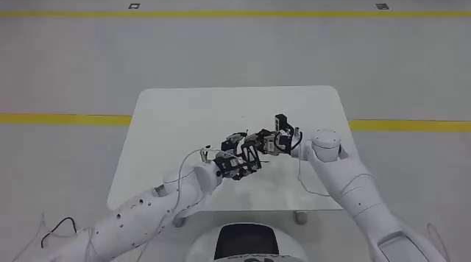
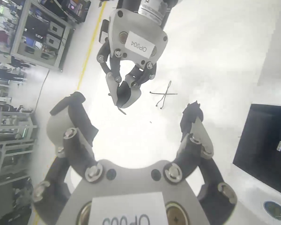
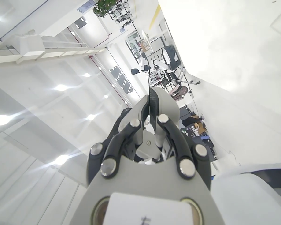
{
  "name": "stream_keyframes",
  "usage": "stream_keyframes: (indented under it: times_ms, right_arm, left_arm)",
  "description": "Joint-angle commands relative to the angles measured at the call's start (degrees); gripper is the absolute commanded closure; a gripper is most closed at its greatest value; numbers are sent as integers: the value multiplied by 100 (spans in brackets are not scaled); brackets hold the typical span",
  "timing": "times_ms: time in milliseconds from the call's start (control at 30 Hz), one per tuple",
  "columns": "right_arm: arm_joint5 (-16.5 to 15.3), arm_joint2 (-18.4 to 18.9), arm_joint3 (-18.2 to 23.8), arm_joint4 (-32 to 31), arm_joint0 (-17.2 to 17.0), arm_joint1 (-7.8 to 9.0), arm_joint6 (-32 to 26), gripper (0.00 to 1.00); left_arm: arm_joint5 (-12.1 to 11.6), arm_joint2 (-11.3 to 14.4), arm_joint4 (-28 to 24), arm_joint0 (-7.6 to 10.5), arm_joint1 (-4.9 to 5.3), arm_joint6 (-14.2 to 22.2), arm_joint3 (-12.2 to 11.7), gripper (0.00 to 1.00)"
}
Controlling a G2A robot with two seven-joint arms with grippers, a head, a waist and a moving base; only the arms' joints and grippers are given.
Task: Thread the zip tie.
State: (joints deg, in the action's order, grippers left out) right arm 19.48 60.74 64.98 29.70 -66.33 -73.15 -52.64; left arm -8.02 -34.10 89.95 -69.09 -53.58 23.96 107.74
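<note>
Spreading across the top view, a pale grey floor (image 1: 73, 63) carries two yellow lines (image 1: 235, 14) that run from side to side. A white table (image 1: 184, 115) with rounded corners stands across the nearer one. Both white arms meet above its middle, the left arm (image 1: 147, 214) coming in from one near corner and the right arm (image 1: 353, 185) from the other.

The left gripper (image 2: 132, 104) has its two dark-padded fingers (image 2: 71, 105) spread wide, with nothing between them, and it faces the right gripper across a short gap. The right gripper (image 2: 124, 99) points back at it with its fingers pinched tight together.

Each gripper has a white sticker with dark print on its grey body. One sticker (image 2: 139, 45) sits on the right gripper, as seen from the left wrist. Another sticker (image 2: 128, 208) sits on the left gripper's own plate, partly cut off at the edge of the view.

The zip tie (image 2: 122, 110) is a thin black strip clamped in the right gripper's closed fingertips. A short end pokes out below them toward the open left gripper without touching it. In the right wrist view a thin dark strip stands straight out from between the shut pads (image 3: 152, 105).

To the right of the right gripper's fingertips in the left wrist view, a few loose ties (image 2: 165, 93), thin and black, lie crossed over one another on the tabletop, well clear of both grippers.
</note>
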Motion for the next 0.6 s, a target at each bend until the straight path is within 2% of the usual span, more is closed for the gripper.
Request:
stream_keyframes:
  times_ms: [0,67,133,200,300,567]
  right_arm:
    - [0,2,2,-4,-2,0,3,100]
    - [0,2,2,-4,-2,0,3,100]
    - [0,-10,56,8,-60,-2,142,100]
    - [0,7,48,124,-95,2,162,100]
    - [0,15,45,200,-86,14,165,100]
    - [-56,35,125,210,-142,19,342,100]
  left_arm:
    - [-89,-10,0,-6,-3,10,4,0]
    - [-89,-13,0,3,-2,17,-7,0]
    - [-277,67,0,203,30,123,-7,0]
    - [-70,149,0,262,64,26,-71,0]
    - [162,362,0,477,145,-147,-158,0]
    - [153,389,0,499,150,-227,-201,0]
